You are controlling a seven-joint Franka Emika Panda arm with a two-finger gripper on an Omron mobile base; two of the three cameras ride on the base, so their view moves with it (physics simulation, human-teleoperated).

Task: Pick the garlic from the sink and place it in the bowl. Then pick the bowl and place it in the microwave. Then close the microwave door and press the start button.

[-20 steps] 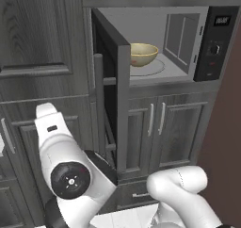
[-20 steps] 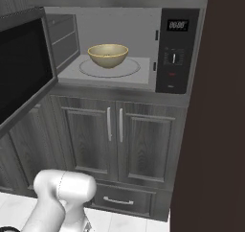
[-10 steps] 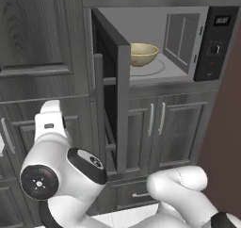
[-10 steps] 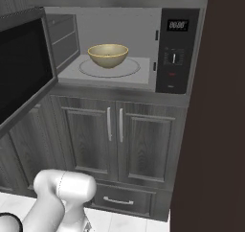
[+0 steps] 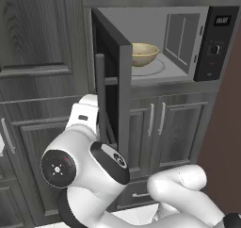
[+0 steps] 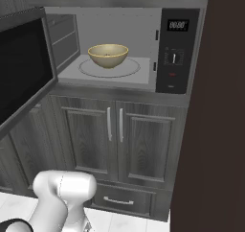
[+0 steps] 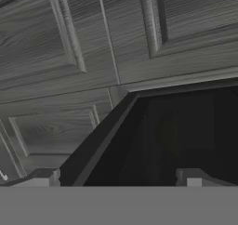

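Microwave door (image 5: 110, 81), black with dark glass and a vertical bar handle, was seen swung open beside the spread, empty gripper (image 7: 118, 176); farther back, the tan-yellow bowl (image 6: 108, 55) was seated inside the black microwave (image 6: 178, 49).

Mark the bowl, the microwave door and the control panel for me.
bowl (image 6: 108, 56), right base view, on its front outer wall.
microwave door (image 5: 113, 88), left base view, on its dark inner face.
control panel (image 6: 174, 58), right base view, on the button area under the display.
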